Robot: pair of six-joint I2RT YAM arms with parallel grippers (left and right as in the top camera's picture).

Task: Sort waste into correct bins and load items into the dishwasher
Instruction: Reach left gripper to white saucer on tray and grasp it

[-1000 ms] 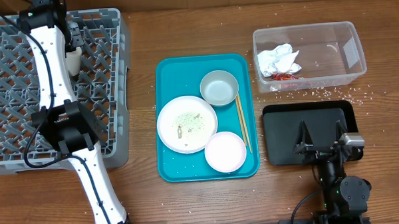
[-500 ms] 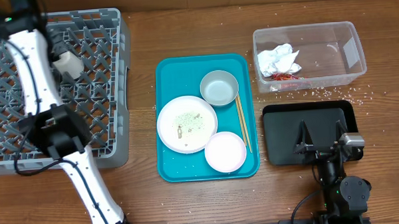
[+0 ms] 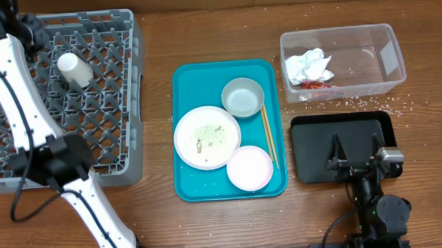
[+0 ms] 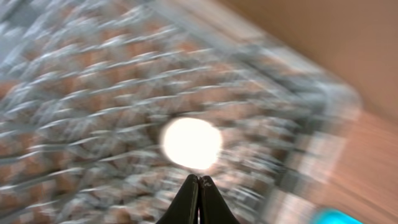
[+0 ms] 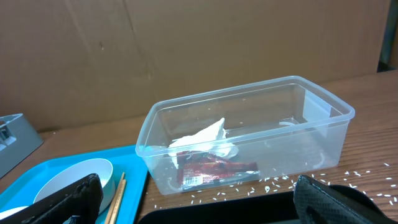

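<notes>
The small white cup (image 3: 73,69) lies in the grey dishwasher rack (image 3: 124,105); it is a blurred white spot (image 4: 191,143) just ahead of my left gripper (image 4: 199,178), which is shut and empty. The white plate (image 3: 207,137), grey bowl (image 3: 243,97), pinkish bowl (image 3: 250,168) and chopsticks (image 3: 269,137) sit on the teal tray (image 3: 186,77). The clear tub (image 3: 366,45) holds the napkin (image 3: 307,64) and red wrapper (image 3: 317,82). My right gripper (image 3: 354,145) hangs open over the black tray (image 3: 311,165).
Rice grains (image 3: 368,102) are scattered on the wood between the clear tub and the black tray, and some crumbs lie on the plate. The left arm (image 3: 17,79) stretches across the rack's left side. In the right wrist view the tub (image 5: 249,124) stands just beyond the fingers.
My left arm has swung left, away from the cup, which now lies uncovered in the rack. The right arm has not moved.
</notes>
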